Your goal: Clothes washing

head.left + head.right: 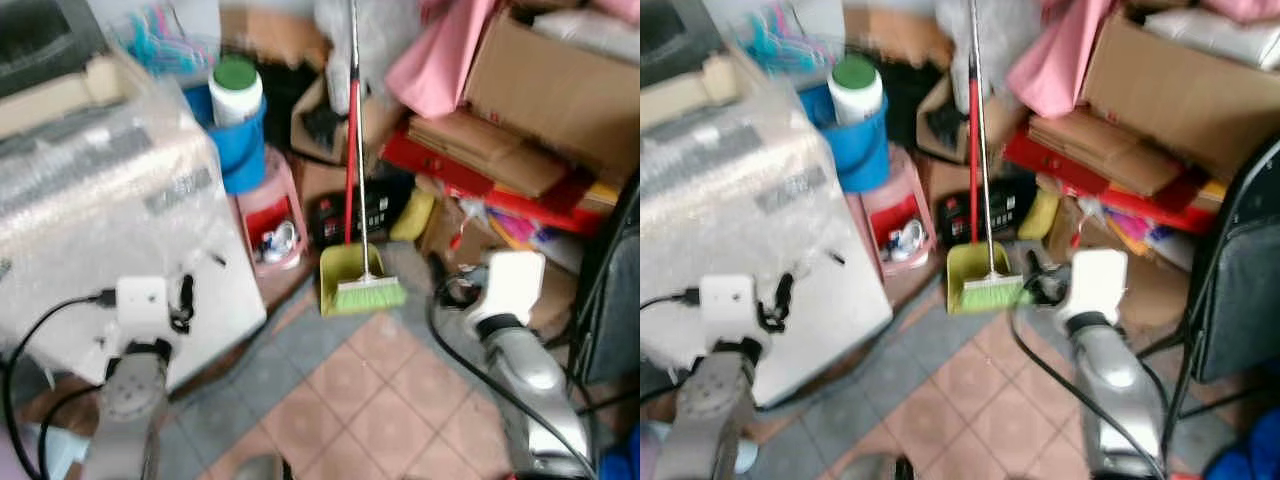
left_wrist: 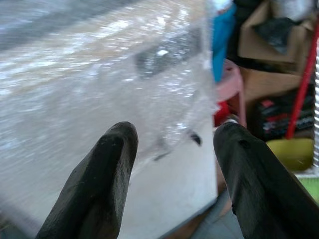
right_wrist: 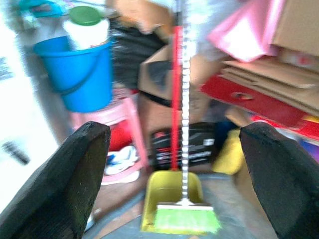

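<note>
Near our left, a plastic-wrapped washing machine (image 1: 110, 200) stands beside a blue bucket (image 1: 235, 145). Our left pincer (image 2: 172, 174) and right pincer (image 3: 177, 179) are both released, empty. We judge we are approaching; next, find the lid.

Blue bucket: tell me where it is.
In the left eye view the blue bucket stands upper left on a pink stool, beside the plastic-wrapped machine, holding a green-lidded white tub.

A green broom (image 1: 369, 292) stands in what looks like a yellow dustpan (image 1: 341, 272).
</note>
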`<state>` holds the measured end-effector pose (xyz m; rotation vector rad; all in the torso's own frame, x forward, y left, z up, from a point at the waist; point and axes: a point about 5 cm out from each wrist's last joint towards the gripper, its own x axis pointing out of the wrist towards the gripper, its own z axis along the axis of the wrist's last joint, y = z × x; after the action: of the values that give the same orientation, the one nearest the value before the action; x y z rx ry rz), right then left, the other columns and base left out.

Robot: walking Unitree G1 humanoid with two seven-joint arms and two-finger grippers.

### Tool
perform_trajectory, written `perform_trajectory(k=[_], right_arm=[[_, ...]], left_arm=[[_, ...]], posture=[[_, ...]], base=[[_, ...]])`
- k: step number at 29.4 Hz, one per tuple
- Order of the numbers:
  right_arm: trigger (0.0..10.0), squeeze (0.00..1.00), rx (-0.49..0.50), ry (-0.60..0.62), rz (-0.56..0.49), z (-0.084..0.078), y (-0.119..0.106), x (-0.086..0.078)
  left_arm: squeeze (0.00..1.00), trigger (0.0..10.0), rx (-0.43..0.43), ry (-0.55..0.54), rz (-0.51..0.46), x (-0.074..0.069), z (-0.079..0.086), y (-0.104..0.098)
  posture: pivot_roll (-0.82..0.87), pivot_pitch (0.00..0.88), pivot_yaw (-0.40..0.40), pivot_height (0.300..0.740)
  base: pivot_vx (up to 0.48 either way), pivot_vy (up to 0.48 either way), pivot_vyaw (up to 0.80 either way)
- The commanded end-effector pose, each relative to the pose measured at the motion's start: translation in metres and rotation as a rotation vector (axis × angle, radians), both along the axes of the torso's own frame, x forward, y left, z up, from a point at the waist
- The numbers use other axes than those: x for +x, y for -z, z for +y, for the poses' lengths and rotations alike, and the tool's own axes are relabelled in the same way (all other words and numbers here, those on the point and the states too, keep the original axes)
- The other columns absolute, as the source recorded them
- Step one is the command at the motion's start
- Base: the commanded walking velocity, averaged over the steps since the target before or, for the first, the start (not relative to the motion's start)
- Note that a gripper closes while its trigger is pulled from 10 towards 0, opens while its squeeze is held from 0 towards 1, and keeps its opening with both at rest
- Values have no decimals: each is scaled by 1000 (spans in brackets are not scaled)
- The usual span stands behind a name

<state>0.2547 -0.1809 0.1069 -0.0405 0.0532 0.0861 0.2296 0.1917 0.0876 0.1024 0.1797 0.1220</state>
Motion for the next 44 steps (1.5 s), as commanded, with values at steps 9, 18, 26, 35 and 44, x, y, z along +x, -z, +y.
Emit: perform_trajectory(k=[9, 18, 26, 35, 44], right_arm=[[10000, 0, -3, 37, -35, -6, -11, 7], [10000, 0, -100, 118, -33, -6, -9, 8], [10000, 0, -77, 14, -28, 3, -9, 2], [10000, 0, -43, 5, -44, 3, -13, 6], [10000, 0, -46, -33, -56, 6, -16, 10]], left_arm=[[0, 10000, 13, 49, -51, 5, -6, -7], [0, 10000, 24, -1, -58, 0, 1, -4], [0, 10000, 3, -2, -47, 6, -3, -3], [0, 10000, -3, -5, -81, 8, -4, -5], [0, 10000, 12, -43, -103, 15, -2, -9]], posture=[[-35, 42, 96, 740], [-52, 20, 99, 740], [-56, 31, 99, 740], [-60, 36, 97, 740], [-59, 38, 95, 740]], base=[[0, 0, 606], [0, 0, 0], [0, 382, 394], [0, 245, 783], [0, 0, 781]])
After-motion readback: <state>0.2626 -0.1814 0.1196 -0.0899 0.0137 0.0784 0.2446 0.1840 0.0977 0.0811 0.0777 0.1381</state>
